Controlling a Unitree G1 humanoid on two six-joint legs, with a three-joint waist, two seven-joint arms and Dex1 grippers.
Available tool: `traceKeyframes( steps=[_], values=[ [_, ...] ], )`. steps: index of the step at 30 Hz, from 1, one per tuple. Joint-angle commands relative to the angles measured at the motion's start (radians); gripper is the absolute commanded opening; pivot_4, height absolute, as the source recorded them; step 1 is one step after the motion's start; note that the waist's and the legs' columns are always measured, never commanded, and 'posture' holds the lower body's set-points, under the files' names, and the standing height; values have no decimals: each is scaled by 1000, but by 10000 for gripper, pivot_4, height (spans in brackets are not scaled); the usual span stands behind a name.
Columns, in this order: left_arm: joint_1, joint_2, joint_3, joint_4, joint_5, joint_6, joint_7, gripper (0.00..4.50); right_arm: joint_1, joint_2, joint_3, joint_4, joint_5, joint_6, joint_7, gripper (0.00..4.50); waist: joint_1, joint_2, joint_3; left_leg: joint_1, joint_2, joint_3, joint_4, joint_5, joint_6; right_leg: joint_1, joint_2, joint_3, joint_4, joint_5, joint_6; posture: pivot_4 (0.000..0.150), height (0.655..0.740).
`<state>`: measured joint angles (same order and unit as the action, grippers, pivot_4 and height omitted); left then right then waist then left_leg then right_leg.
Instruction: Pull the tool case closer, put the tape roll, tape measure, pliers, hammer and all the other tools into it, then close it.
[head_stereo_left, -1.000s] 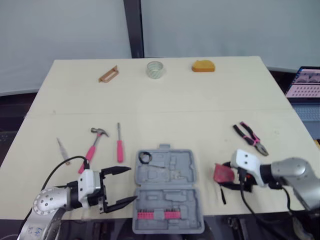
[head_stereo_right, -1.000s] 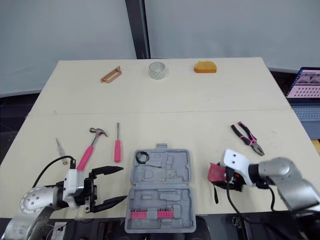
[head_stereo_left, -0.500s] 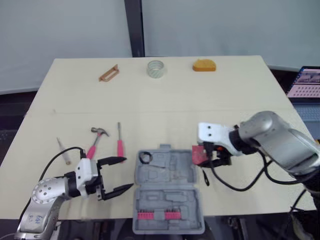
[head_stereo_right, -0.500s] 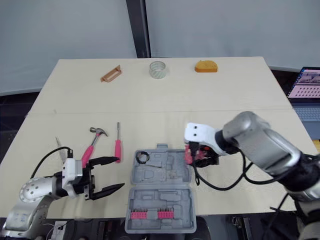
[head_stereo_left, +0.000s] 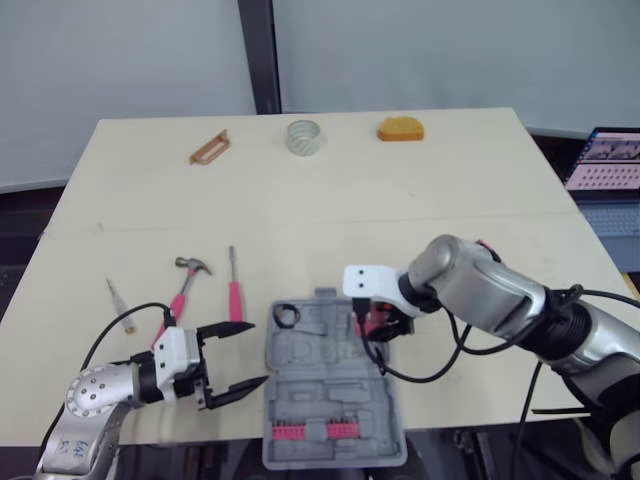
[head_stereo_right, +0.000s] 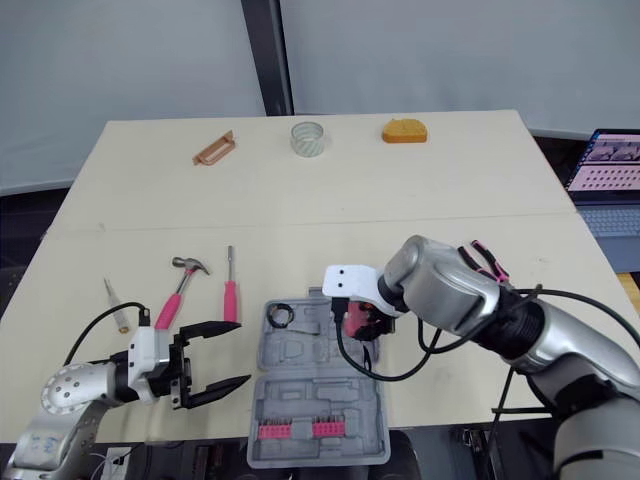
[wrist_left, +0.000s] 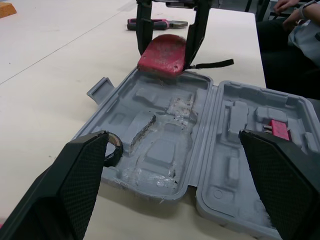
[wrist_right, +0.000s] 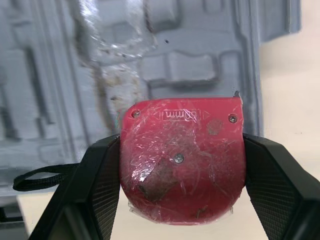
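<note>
Swung in from the right over the past second, my right end effector (head_stereo_left: 380, 322) now grips the one red tape measure (wrist_right: 182, 155) between both fingers at the right rim of the tool case's (head_stereo_left: 335, 385) far half. The single grey case lies open flat at the worktop's (head_stereo_left: 400, 210) near edge, with moulded recesses, a pink strip (head_stereo_left: 305, 433) in the near half and a black ring (head_stereo_left: 289, 316) in a far corner. Left of it lie one hammer (head_stereo_left: 183, 290), one pink screwdriver (head_stereo_left: 236, 295) and one pale-handled tool (head_stereo_left: 120, 303). One pair of pliers (wrist_left: 155, 23) lies right of the case. Along the far edge sit one tape roll (head_stereo_left: 303, 136), one orange object (head_stereo_left: 400, 129) and one brown object (head_stereo_left: 210, 147). My left end effector (head_stereo_left: 255, 356) gapes wide and empty just beside the case.
</note>
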<state>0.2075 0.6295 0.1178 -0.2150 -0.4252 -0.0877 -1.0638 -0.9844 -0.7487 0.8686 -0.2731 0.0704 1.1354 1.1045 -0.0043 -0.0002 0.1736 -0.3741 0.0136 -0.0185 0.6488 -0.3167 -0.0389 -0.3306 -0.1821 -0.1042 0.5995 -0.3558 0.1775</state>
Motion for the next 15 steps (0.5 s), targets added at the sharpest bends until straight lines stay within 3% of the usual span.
traceKeyframes(
  steps=[1,15],
  values=[
    [18,-4,8,-4,8,-24,7,45000,-23,15,7,9,-31,-39,-5,30287,0,0,0,0,0,0,0,0,0,0,0,0,0,0,0,1500,7400],
    [45,-19,-5,-19,24,-39,36,45000,-30,73,33,85,-92,-118,29,30287,-2,0,0,-1,1,6,0,0,0,-9,-1,0,7,0,0,1500,7400]
  ],
)
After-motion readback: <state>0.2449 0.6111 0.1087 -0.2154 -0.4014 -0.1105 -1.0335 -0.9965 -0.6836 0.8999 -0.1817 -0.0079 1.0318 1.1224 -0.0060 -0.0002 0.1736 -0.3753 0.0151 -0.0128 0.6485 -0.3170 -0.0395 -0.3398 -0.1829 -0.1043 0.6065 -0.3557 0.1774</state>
